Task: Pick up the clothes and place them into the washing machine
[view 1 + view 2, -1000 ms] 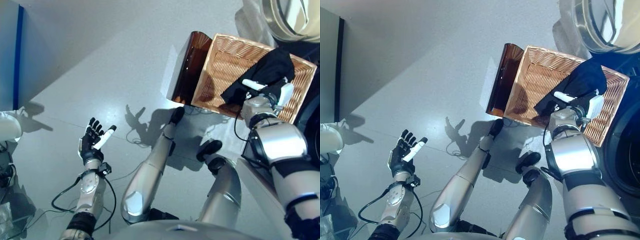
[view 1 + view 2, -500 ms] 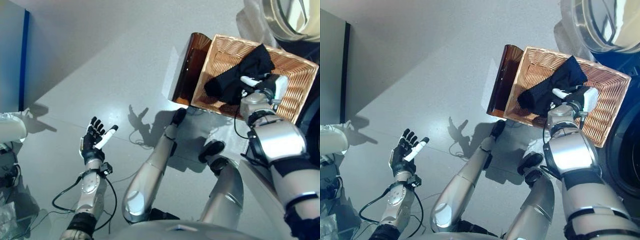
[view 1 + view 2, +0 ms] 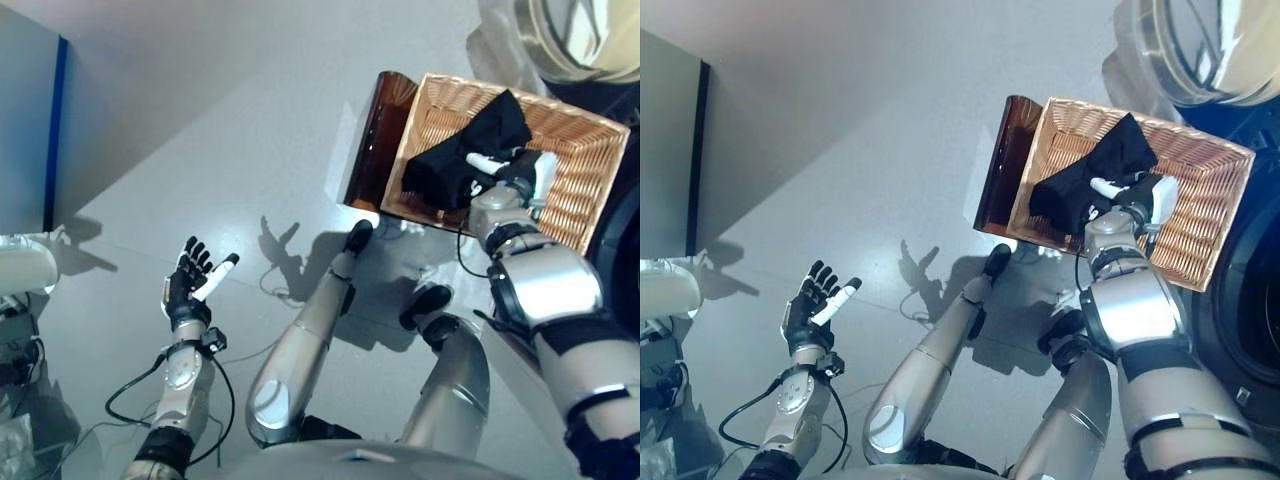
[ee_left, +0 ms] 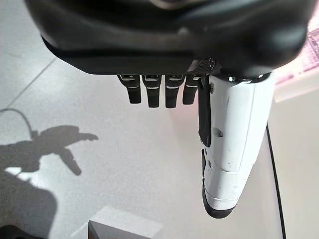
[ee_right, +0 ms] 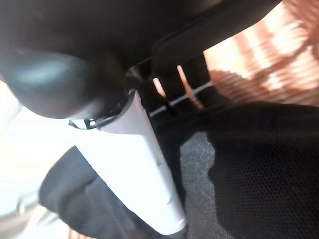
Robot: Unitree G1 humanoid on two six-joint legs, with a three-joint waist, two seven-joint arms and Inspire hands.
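A black garment [image 3: 462, 157] lies bunched in a wicker basket [image 3: 575, 195] raised off the floor at the upper right. My right hand [image 3: 512, 176] is down in the basket on the garment's right edge, its fingers curled into the cloth. In the right wrist view its white-covered thumb [image 5: 149, 169] presses on the black cloth [image 5: 259, 174] over the weave [image 5: 279, 55]. The washing machine's round door [image 3: 1200, 45] shows at the top right corner. My left hand [image 3: 192, 285] hangs open over the floor at the lower left, holding nothing, its fingers [image 4: 157, 92] straight.
A brown translucent panel [image 3: 375, 140] stands against the basket's left side. The washing machine's dark front [image 3: 1250, 300] runs down the right edge. A blue-edged wall panel [image 3: 50, 130] stands at the far left. Grey floor [image 3: 220, 130] lies between.
The right hand has dragged the black garment leftward across the basket, from its right half to its left half. The left hand has stayed put; the view has shifted slightly.
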